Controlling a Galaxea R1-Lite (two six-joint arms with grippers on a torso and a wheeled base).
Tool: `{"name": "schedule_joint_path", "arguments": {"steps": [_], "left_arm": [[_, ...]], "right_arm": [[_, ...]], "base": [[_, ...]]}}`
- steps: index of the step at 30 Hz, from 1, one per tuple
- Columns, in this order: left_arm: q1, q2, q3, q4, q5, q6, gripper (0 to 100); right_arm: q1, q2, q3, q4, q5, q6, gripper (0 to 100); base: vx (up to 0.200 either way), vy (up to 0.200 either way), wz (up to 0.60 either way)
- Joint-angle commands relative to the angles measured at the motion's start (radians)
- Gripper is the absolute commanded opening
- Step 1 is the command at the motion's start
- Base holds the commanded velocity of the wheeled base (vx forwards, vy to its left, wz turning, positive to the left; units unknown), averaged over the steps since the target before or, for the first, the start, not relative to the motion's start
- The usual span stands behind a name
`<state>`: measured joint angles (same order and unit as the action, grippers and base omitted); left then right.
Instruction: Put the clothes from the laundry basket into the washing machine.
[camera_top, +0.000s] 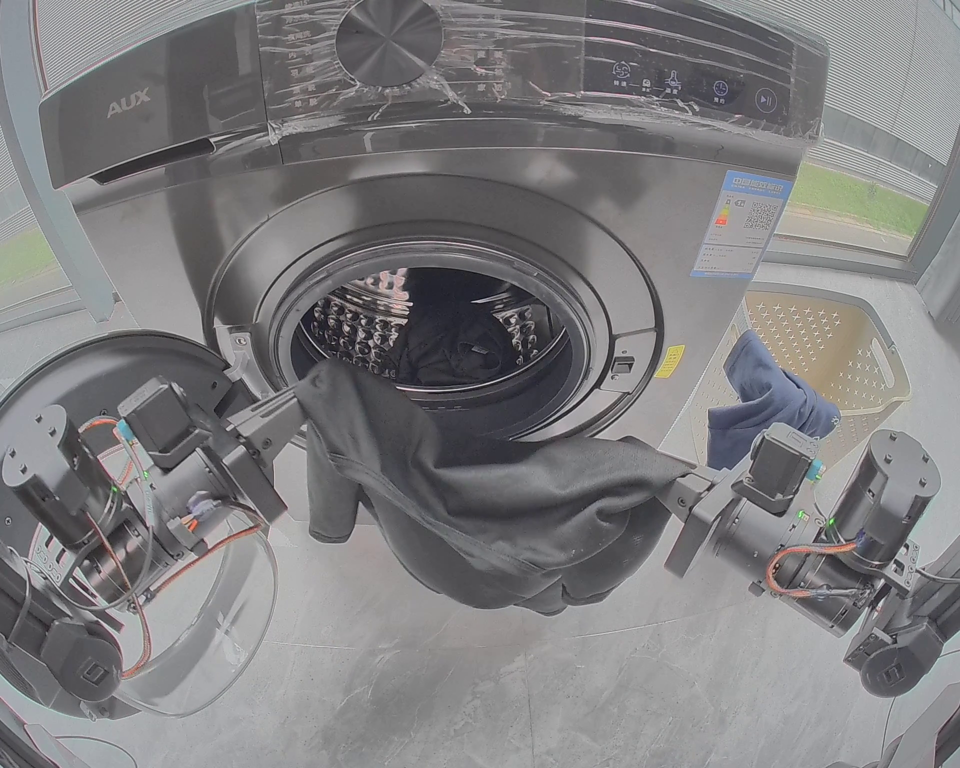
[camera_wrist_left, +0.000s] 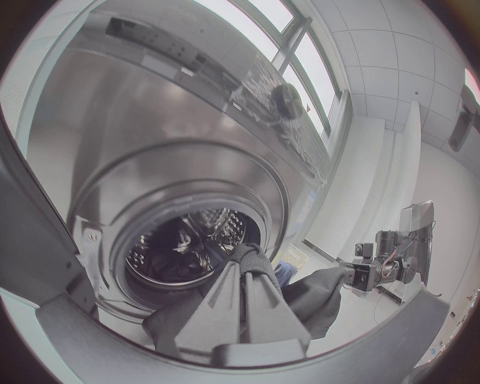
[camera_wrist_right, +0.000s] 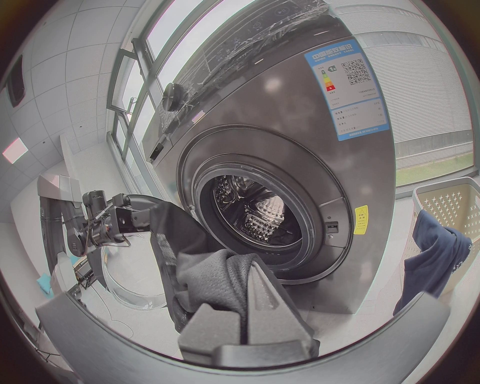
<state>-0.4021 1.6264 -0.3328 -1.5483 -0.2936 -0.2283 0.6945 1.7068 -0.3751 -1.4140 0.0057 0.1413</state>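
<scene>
The left gripper (camera_top: 287, 407) and right gripper (camera_top: 683, 478) each pinch an end of the black garment (camera_top: 480, 500); it sags between them (spread, likely to clear the rim) before the washing machine (camera_top: 640, 215); a blue garment (camera_top: 765, 400) drapes the laundry basket (camera_top: 885, 350) beyond the right gripper.

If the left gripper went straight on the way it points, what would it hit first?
Likely the washing machine's door rim: the left gripper, shut on the black garment, aims at its near edge. It might instead clear it into the drum; depth is unclear.
</scene>
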Motion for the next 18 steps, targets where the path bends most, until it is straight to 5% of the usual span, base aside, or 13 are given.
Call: {"name": "schedule_joint_path", "arguments": {"steps": [1,6,18], "left_arm": [[0.034,-0.045,-0.009,-0.001,-0.002,-0.003,0],[0.046,-0.045,-0.011,-0.001,-0.002,-0.003,0],[0.074,-0.045,-0.012,-0.001,-0.002,-0.002,0]], "right_arm": [[-0.05,0.01,-0.007,-0.003,0.002,-0.002,0],[-0.125,0.033,-0.034,-0.011,0.01,0.001,0],[-0.184,0.088,-0.09,-0.092,0.0,0.006,0]], "base": [[0.0,0.0,0.0],[0.0,0.0,0.0],[0.0,0.0,0.0]]}}
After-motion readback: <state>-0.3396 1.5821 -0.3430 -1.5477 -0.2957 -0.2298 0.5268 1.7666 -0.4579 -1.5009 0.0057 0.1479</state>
